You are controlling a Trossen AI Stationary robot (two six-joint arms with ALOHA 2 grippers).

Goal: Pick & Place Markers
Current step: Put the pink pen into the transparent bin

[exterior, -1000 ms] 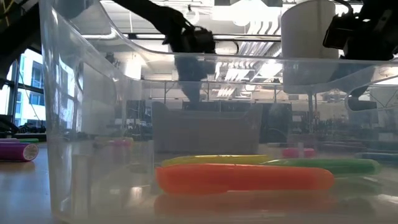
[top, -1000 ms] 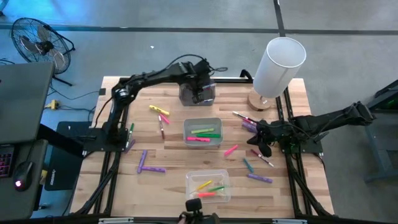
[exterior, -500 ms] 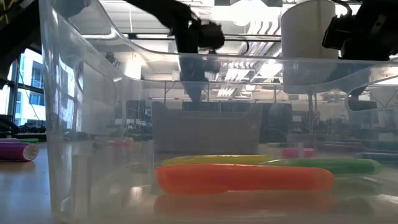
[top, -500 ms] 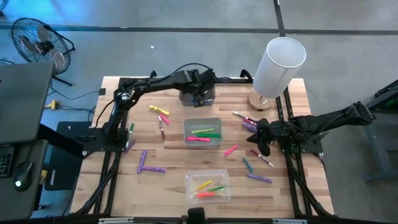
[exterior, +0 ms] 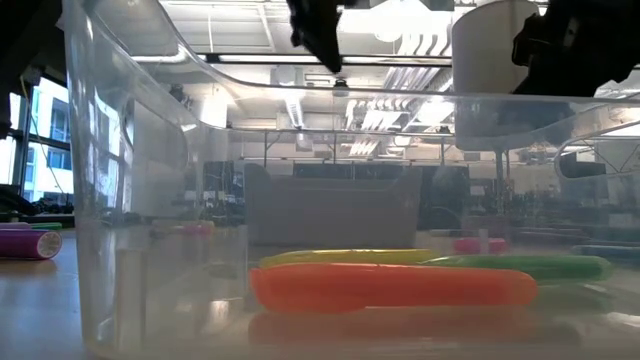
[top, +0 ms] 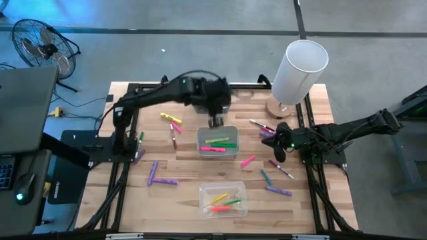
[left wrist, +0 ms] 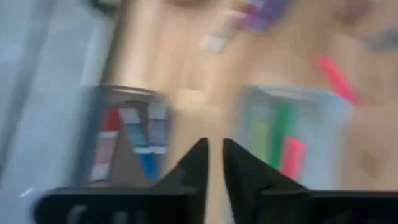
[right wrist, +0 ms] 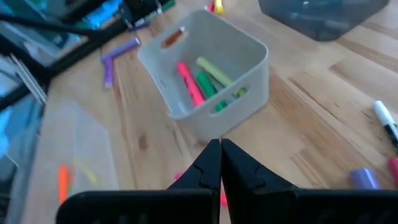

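Markers (top: 162,181) lay scattered on the table (top: 187,160), some already in bins; they were judged light, stiff and slippery, best gripped mid-barrel. The left pincer (top: 215,122) hovered nearly closed and empty; the right pincer (top: 281,151) was shut.

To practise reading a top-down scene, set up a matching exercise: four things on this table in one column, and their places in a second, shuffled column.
Column one:
1. clear bin
2. grey bin
3. white cylinder
4. left claw

Column two:
A. far right corner of the table
B. middle of the table, holding pink and green markers
C. just above the grey bin's far edge
D. near edge of the table, holding yellow, green and orange markers

Pairs: 1-D, 2-B, 3-A, 4-C
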